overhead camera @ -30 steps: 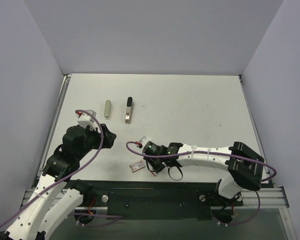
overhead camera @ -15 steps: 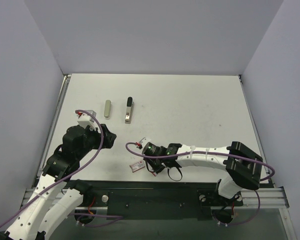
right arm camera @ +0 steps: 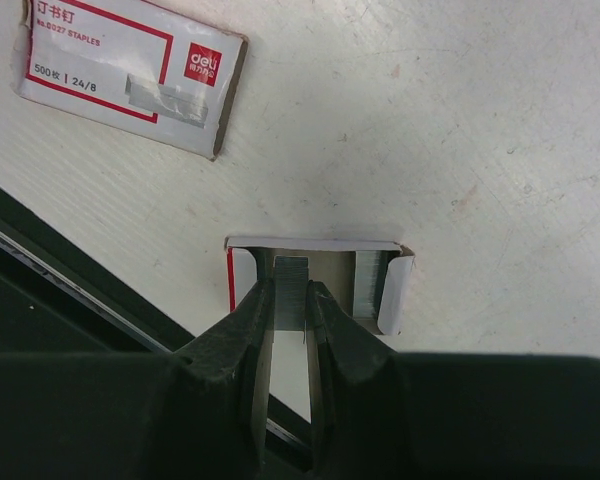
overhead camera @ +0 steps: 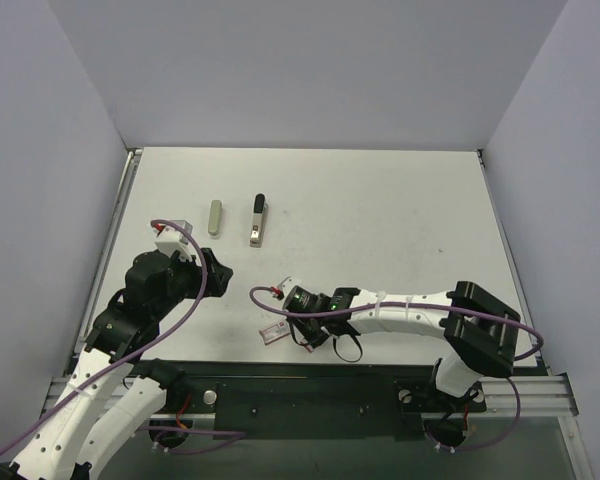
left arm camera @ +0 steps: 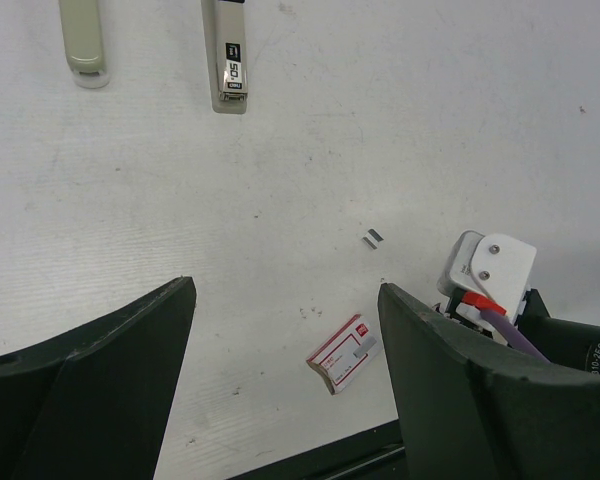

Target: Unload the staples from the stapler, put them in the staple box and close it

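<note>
The stapler (overhead camera: 257,220) (left arm camera: 227,55), a slim grey-silver bar with a black far tip, lies at the back left of the table. My left gripper (overhead camera: 218,277) (left arm camera: 285,290) hovers open and empty well short of it. Near the front edge, my right gripper (overhead camera: 308,338) (right arm camera: 290,290) is shut on a short strip of staples (right arm camera: 290,275). The strip's far end reaches into an open white cardboard tray (right arm camera: 315,243) with a red side, where another row of staples (right arm camera: 370,285) lies.
A grey oblong piece (overhead camera: 214,217) (left arm camera: 83,40) lies left of the stapler. A red-and-white staple box (overhead camera: 273,332) (right arm camera: 130,75) (left arm camera: 343,353) sits by the tray. A small loose bit of staples (left arm camera: 373,237) lies mid-table. The black front rail (overhead camera: 310,385) runs just in front of the right gripper.
My right arm has crept slightly to the left with the staples still pinched. The left arm, stapler and boxes have not moved.
</note>
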You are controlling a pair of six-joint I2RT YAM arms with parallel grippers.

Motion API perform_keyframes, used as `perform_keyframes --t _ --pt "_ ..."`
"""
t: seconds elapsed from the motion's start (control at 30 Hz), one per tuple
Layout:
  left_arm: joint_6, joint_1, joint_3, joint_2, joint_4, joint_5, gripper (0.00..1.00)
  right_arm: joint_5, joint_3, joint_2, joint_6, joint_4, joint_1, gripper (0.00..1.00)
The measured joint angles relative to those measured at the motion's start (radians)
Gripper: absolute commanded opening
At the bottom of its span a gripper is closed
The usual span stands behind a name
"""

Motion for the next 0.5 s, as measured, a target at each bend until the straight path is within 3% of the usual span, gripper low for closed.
perform_keyframes --t 0.5 --pt "0.0 0.0 0.0 0.0 0.0 0.0 0.84 0.0 -0.006 0.013 0.003 0.024 0.0 0.09"
